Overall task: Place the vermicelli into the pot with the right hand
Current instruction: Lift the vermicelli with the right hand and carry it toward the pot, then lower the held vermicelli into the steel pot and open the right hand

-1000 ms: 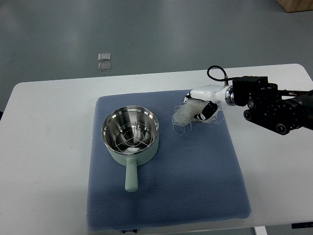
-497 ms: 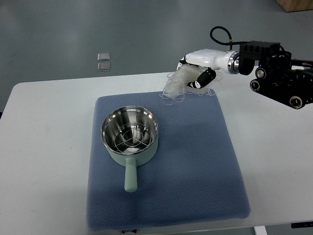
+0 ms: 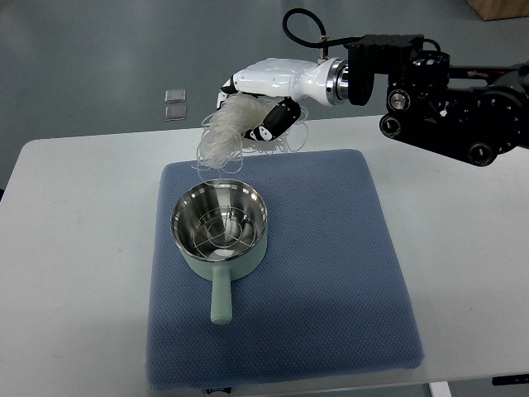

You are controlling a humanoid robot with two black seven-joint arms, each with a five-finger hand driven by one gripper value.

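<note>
A pale green pot (image 3: 220, 234) with a steel inside and a wire rack sits on the left part of the blue mat (image 3: 331, 281), handle pointing toward me. My right hand (image 3: 252, 112), white with black fingertips, is raised behind the pot and shut on a loose bundle of translucent white vermicelli (image 3: 221, 136). The strands dangle down-left from the hand, ending just above the pot's far rim. Its black forearm (image 3: 438, 87) reaches in from the right edge. The left arm is out of view.
The mat lies on a white table (image 3: 74, 248). Two small shiny squares (image 3: 175, 104) lie on the grey floor beyond the table's far edge. A brown box corner (image 3: 500, 8) shows at top right.
My right hand has lifted the vermicelli off the mat and carried it up and leftward, from right of the pot to behind and above its far rim.
</note>
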